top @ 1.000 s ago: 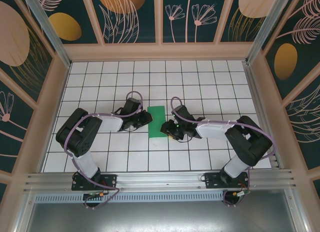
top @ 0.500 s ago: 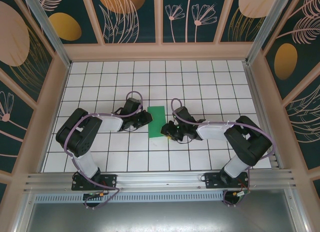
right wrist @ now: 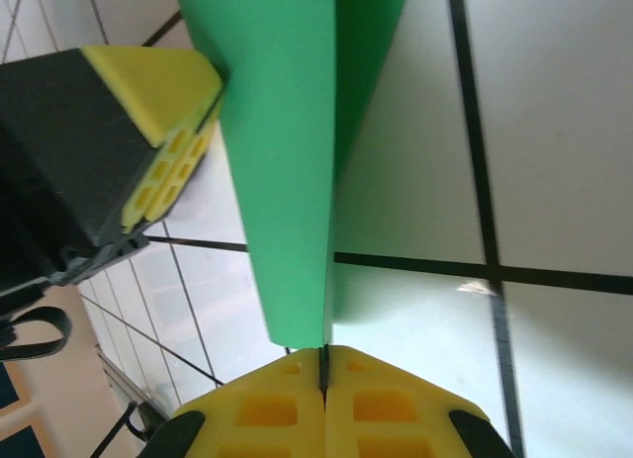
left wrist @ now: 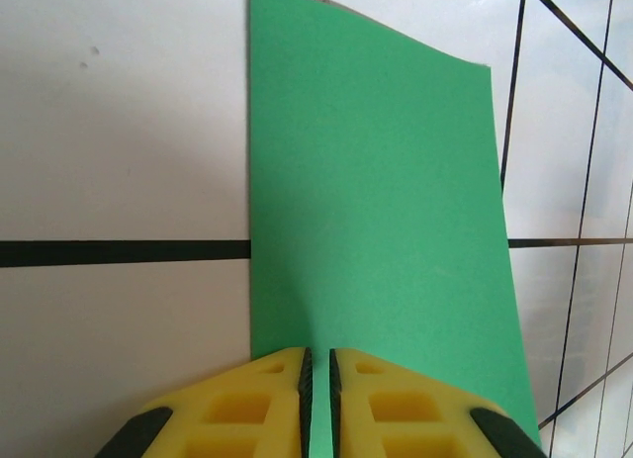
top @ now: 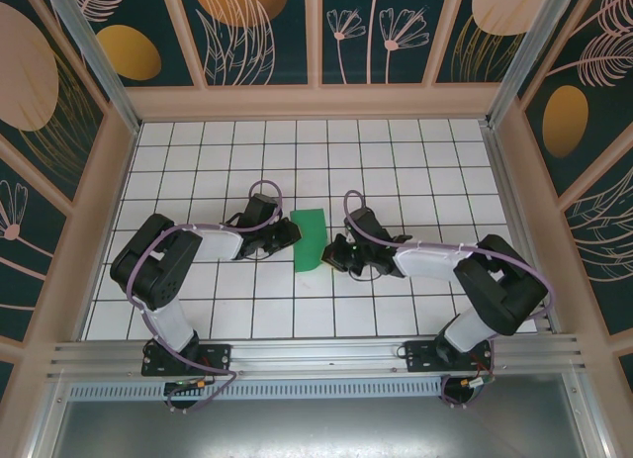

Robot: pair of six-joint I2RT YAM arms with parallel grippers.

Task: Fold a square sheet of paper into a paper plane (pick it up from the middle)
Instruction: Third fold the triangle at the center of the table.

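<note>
The square sheet of paper (top: 309, 240) is a bright-green strip on the white grid between the two arms. My left gripper (top: 293, 235) rests its tips on the strip's left edge. In the left wrist view the yellow fingers (left wrist: 247, 409) stand almost together, a thin slit between them, over flat green paper (left wrist: 376, 181). My right gripper (top: 330, 252) is at the strip's right side. The right wrist view shows it (right wrist: 323, 364) shut on the edge of an upright green flap (right wrist: 287, 161). The paper plane is not formed.
Wooden walls with dark floral panels (top: 316, 33) enclose the tiled table (top: 415, 161). An aluminium rail (top: 316, 357) runs along the near edge by both arm bases. In the right wrist view the left gripper's yellow finger (right wrist: 158, 92) is close behind the flap.
The right gripper has gone from open to shut on the paper's right edge and moved slightly right. That side of the paper now stands up. The left arm has stayed still.
</note>
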